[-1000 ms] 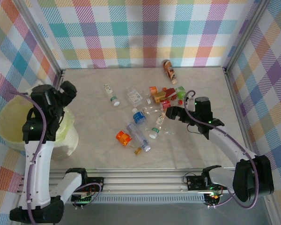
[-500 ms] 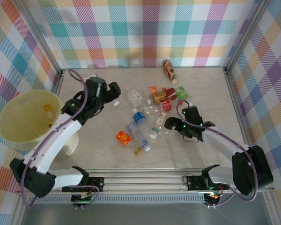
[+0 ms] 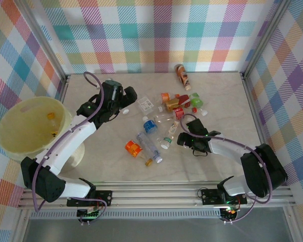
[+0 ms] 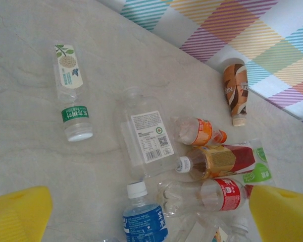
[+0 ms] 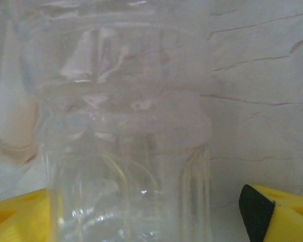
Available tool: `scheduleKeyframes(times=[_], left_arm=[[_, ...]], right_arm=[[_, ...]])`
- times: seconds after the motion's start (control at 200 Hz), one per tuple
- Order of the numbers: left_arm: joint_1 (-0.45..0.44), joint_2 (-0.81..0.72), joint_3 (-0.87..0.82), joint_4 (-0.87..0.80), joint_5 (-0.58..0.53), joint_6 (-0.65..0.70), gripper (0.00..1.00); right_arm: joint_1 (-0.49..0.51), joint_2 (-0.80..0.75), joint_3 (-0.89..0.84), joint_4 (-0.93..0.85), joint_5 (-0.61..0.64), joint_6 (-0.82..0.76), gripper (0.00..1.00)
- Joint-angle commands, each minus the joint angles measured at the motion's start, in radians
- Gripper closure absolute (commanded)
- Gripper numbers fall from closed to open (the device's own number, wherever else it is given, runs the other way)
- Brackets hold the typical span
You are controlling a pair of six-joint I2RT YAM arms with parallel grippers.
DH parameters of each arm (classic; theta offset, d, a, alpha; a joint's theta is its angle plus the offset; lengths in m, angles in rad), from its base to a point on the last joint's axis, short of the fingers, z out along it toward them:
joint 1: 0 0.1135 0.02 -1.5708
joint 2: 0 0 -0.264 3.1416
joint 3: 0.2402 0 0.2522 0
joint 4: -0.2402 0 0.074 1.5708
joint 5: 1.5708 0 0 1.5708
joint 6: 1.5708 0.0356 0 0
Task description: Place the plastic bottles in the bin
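At the far left we see the bin (image 3: 10,146), with a few small things (image 3: 51,116) against its right wall, too dim to name. The left gripper (image 3: 127,101) hangs with fingers spread wide over the plastic bottles (image 3: 156,126) scattered mid-table. The table (image 3: 227,101) is pale and marbled, with plaid walls (image 3: 151,35) around it. At right, the right gripper (image 3: 182,138) has its fingers apart astride a clear bottle (image 5: 126,151), both ends cut off in the wrist view.
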Motion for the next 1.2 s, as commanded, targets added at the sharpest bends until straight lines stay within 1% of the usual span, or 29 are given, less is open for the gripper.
scheduleKeyframes(times=[0.0, 0.145, 0.32, 0.405, 0.5, 0.61, 0.68, 0.775, 0.85, 0.895, 0.955, 1.07, 1.2], left_arm=[[-0.012, 0.007, 0.014, 0.023, 0.034, -0.002, 0.0], [-0.011, 0.013, 0.012, 0.037, 0.087, 0.001, 0.0], [-0.012, 0.012, -0.021, 0.095, 0.138, 0.014, 0.0], [-0.013, 0.017, -0.036, 0.136, 0.183, 0.017, 0.0], [-0.012, 0.032, -0.048, 0.191, 0.261, 0.023, 0.0], [-0.027, 0.053, -0.064, 0.27, 0.337, 0.025, 0.0], [-0.046, 0.084, -0.061, 0.315, 0.372, 0.022, 0.0], [-0.074, 0.127, -0.064, 0.369, 0.427, 0.015, 0.0], [-0.097, 0.158, -0.088, 0.493, 0.527, -0.002, 0.01], [-0.114, 0.173, -0.107, 0.585, 0.585, -0.022, 0.01], [-0.138, 0.195, -0.116, 0.668, 0.636, -0.037, 0.01], [-0.178, 0.222, -0.109, 0.707, 0.654, -0.025, 0.01], [-0.188, 0.223, -0.125, 0.714, 0.636, -0.025, 0.01]], right_arm=[[0.005, 0.019, 0.015, 0.039, 0.045, -0.021, 0.13], [0.005, 0.007, -0.01, 0.057, 0.053, -0.06, 0.21], [0.005, -0.033, -0.036, 0.055, 0.058, -0.134, 0.33], [0.005, -0.063, -0.045, 0.052, 0.069, -0.158, 0.39], [0.005, -0.114, -0.052, 0.056, 0.067, -0.189, 0.45], [0.005, -0.192, -0.049, 0.062, 0.052, -0.229, 0.49], [0.005, -0.243, -0.045, 0.082, 0.009, -0.248, 0.53], [0.005, -0.298, -0.042, 0.13, -0.081, -0.271, 0.56], [0.005, -0.331, -0.03, 0.154, -0.154, -0.261, 0.57], [0.005, -0.351, -0.016, 0.181, -0.222, -0.25, 0.58], [0.005, -0.367, -0.005, 0.223, -0.296, -0.235, 0.58], [0.004, -0.376, 0.012, 0.286, -0.395, -0.215, 0.6], [0.005, -0.381, 0.023, 0.339, -0.484, -0.197, 0.6]])
